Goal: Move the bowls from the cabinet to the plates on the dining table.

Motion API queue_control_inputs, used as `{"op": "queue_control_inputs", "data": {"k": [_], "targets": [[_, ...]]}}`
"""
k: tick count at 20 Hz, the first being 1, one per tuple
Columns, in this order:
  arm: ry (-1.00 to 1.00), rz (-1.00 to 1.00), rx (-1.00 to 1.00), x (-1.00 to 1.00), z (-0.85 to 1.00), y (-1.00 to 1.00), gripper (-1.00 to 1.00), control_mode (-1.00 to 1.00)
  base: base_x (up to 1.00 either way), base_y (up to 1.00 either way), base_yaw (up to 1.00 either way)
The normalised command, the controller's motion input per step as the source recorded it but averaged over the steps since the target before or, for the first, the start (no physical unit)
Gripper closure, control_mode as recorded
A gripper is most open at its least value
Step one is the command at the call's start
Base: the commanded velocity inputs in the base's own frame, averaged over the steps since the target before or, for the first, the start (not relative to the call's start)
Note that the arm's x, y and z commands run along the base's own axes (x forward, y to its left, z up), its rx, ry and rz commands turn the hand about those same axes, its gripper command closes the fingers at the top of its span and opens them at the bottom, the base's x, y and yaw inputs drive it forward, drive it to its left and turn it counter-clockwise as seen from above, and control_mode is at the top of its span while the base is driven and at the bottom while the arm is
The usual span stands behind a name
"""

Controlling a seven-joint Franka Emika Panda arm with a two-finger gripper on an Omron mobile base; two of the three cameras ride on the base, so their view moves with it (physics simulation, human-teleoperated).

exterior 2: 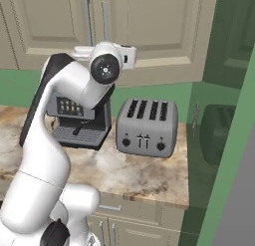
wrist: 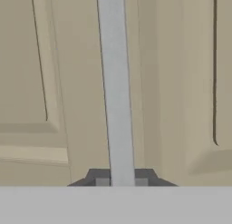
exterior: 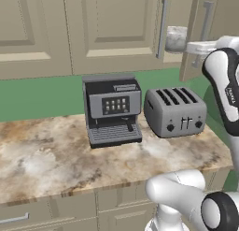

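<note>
Gripper [wrist: 121, 182] is clamping the cabinet [exterior: 112, 24] door's handle [wrist: 115, 82]; the marbled bowl [exterior: 176, 38] is showing behind. Pulling off the hinge arc risks the fingers slipping off.

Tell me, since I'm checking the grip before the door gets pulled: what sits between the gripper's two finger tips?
In the hand view, the cabinet door's silver bar handle runs upright between the finger tips of the gripper, which is shut on it.

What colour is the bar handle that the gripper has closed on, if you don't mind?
Silver-grey, against the beige cabinet door. The handle shows best in the hand view.
</note>
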Motion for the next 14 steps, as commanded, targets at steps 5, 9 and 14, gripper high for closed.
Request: {"op": "queue_control_inputs", "data": {"k": [5, 9, 14], "targets": [[-0.09, 0.06, 0.06, -0.50, 0.21, -0.12, -1.00, -1.00, 0.00, 0.00, 0.00], [0.00, 0.00, 0.00, -0.21, 0.17, -0.01, -1.00, -1.00, 0.00, 0.00, 0.00], [0.00, 0.00, 0.00, -0.19, 0.12, 0.01, -1.00, -1.00, 0.00, 0.00, 0.00]]}}
